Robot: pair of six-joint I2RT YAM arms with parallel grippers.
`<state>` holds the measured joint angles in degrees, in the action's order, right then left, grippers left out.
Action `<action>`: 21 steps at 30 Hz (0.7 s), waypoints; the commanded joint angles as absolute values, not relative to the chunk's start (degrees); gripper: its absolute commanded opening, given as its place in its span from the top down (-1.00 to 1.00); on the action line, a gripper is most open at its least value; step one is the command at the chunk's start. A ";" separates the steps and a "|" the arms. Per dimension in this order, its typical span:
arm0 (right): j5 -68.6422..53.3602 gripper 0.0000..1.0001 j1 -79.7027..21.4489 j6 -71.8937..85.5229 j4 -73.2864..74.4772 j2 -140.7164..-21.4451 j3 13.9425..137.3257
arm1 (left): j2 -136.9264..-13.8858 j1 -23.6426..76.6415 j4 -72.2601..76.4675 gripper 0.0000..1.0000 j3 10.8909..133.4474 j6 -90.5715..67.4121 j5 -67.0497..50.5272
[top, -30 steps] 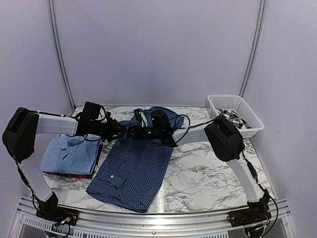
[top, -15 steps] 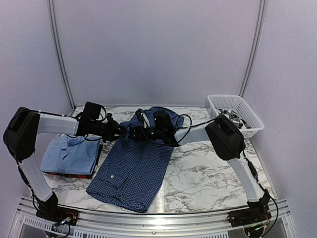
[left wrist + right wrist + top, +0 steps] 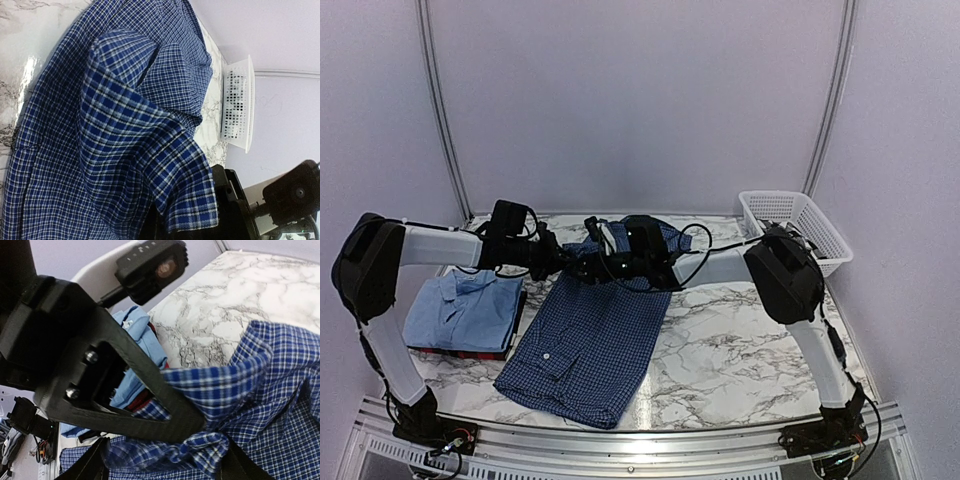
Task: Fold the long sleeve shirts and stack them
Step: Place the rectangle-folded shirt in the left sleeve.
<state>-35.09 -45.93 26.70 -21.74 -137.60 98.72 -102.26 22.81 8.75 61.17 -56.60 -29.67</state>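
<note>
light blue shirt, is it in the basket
No, the light blue shirt lies folded at the table's left side, while the basket stands at the far right.

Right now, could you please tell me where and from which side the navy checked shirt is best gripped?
Probably the raised part of its far left edge, approached from the left and right sides: the navy checked shirt lies lengthwise, and that part is already lifted between the grippers.

Readable markings: none. No legible text, label, brand, number or sign on the navy checked shirt (image 3: 585,340) or the white basket (image 3: 765,207).
</note>
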 commanded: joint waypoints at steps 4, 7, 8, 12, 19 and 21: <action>-28.47 -0.29 -44.51 24.08 -17.69 -129.78 95.60 | -98.41 21.99 11.14 1.00 64.30 -60.58 -27.02; -25.20 -0.29 -42.82 23.60 -17.53 -125.86 91.65 | -96.98 21.59 11.34 1.00 67.07 -62.33 -26.04; -24.18 -0.29 -42.23 23.55 -17.73 -124.46 89.92 | -96.79 21.44 11.34 1.00 68.57 -62.39 -25.86; -19.04 -0.24 -38.95 24.23 -16.65 -119.77 84.63 | -96.72 20.97 10.26 1.00 76.08 -61.54 -25.51; -18.16 0.02 -34.25 26.29 -17.12 -116.63 77.96 | -99.58 20.18 10.11 1.00 87.33 -60.60 -26.92; -18.28 0.10 -33.98 26.28 -16.82 -116.91 77.71 | -100.84 20.19 10.33 1.00 90.15 -59.94 -28.17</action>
<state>-19.66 -34.24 25.69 -17.82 -117.54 78.37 -99.20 20.64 9.19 84.88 -61.45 -25.69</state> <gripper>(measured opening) 0.479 0.011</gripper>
